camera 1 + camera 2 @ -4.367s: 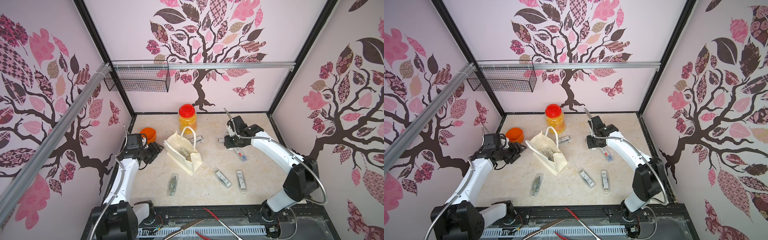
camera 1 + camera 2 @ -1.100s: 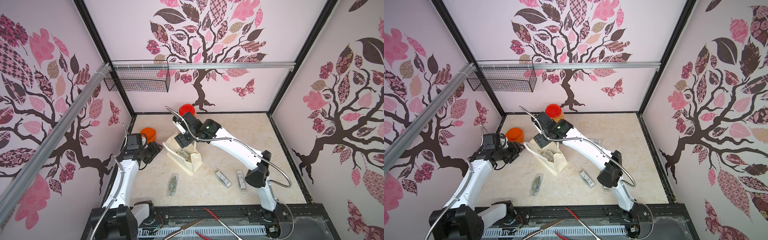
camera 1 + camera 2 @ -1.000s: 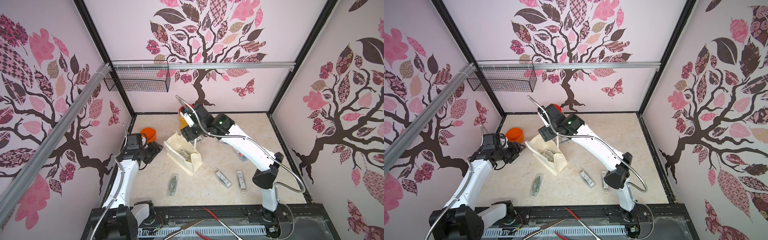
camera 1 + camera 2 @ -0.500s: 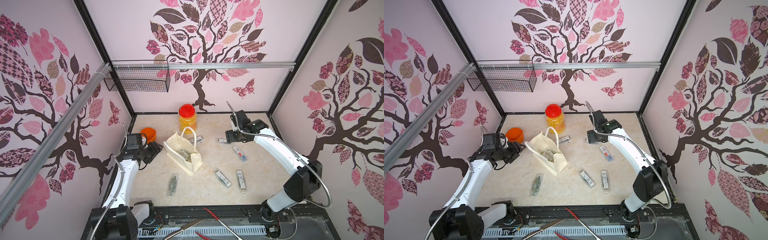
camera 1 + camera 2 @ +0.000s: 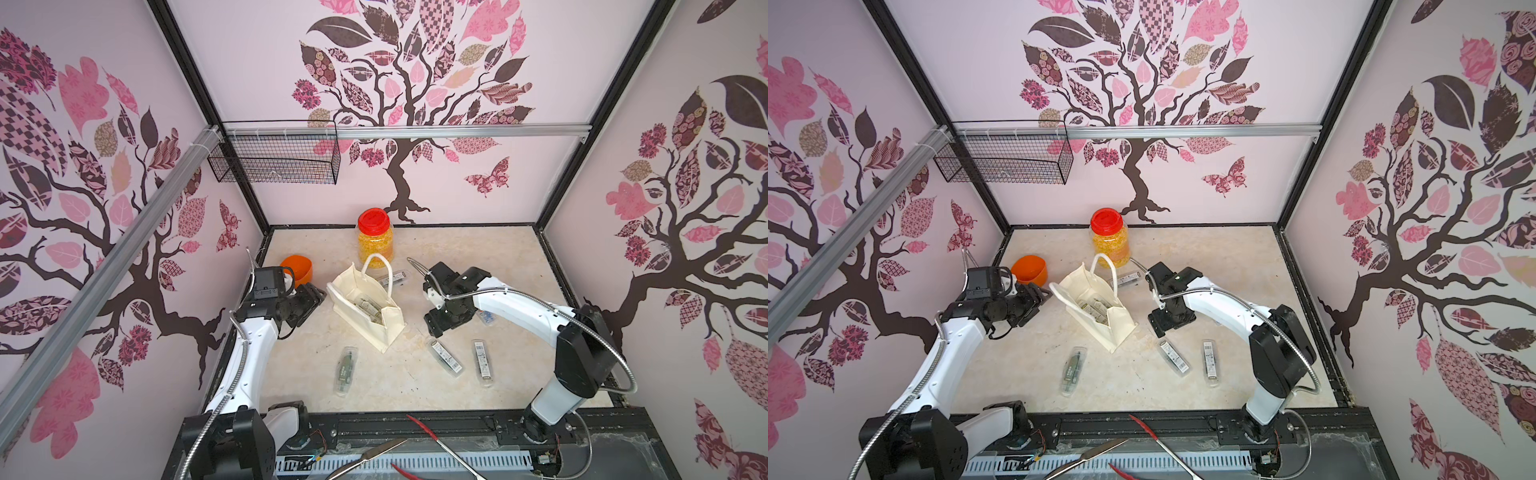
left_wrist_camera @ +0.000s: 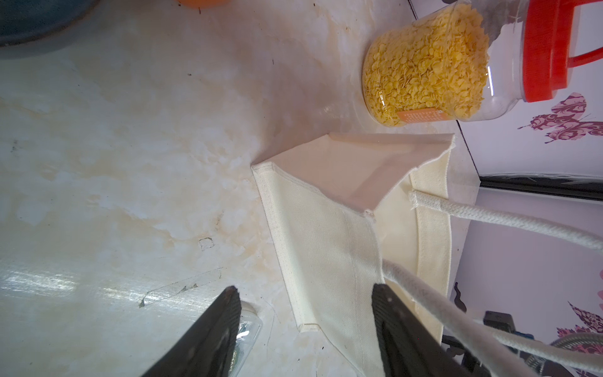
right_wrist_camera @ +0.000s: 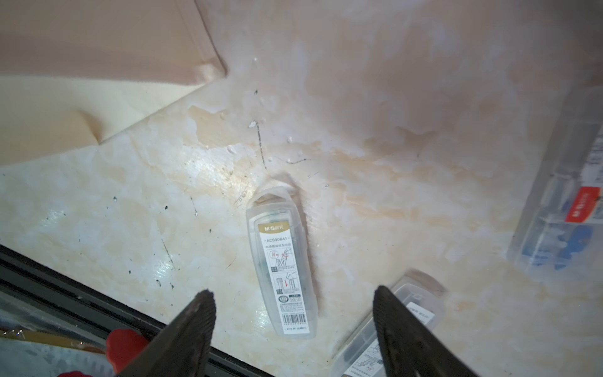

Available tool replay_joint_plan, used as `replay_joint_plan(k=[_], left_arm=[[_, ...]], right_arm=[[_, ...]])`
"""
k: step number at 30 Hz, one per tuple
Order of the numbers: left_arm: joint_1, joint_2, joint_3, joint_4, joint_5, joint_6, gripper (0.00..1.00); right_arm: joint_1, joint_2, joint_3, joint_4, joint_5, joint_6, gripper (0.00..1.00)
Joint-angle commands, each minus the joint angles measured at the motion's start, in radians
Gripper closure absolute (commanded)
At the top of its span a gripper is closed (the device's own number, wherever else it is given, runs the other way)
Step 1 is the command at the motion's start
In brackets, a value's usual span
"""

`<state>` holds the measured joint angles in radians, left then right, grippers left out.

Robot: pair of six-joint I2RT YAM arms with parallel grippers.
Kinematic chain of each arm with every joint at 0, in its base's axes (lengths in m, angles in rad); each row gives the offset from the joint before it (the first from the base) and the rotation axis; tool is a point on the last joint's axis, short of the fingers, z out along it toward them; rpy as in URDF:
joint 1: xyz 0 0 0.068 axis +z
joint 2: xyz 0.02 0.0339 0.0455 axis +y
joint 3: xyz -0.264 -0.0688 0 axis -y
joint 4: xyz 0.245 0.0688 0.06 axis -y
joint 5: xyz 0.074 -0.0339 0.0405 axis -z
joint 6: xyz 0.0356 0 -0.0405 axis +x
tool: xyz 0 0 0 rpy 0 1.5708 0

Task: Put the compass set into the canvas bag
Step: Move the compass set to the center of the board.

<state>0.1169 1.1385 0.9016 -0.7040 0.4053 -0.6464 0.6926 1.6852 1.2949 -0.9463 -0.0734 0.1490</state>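
While the cream-white canvas bag (image 5: 360, 327) with loop handles stood open mid-desk, the right claw (image 7: 293, 292) hung released and empty above a clear plastic compass set case (image 7: 282, 258) flat on the marbled beige desk (image 5: 498, 266) near it. A sound pickup likely meant lowering straight, straddling the case's narrow width and clenching mid-length; the left claw (image 6: 306, 289), also released, sat beside the bag.

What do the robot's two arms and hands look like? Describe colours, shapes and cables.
The left arm and right arm are white tubular links with black joints; a ribbed silver hose loops along each. The left hand and right hand are black, with dark, tapered fingers.
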Motion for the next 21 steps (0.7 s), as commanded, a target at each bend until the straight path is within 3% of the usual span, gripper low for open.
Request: replay_joint_plan(k=[1,7,9,21], left_arm=[[-0.003,-0.004,0.023,0.007,-0.004,0.019,0.32],[-0.003,-0.008,0.020,0.008,0.001,0.016,0.32],[-0.003,-0.011,0.023,0.003,0.001,0.019,0.32],[-0.003,-0.036,0.031,-0.012,-0.006,0.014,0.32]], right_arm=[[0.006,0.014,-0.008,-0.029,-0.040,-0.016,0.21],[0.058,0.050,-0.087,0.002,-0.004,0.006,0.22],[0.060,0.058,-0.095,0.015,0.013,0.016,0.28],[0.059,0.130,-0.063,-0.008,0.073,-0.031,0.23]])
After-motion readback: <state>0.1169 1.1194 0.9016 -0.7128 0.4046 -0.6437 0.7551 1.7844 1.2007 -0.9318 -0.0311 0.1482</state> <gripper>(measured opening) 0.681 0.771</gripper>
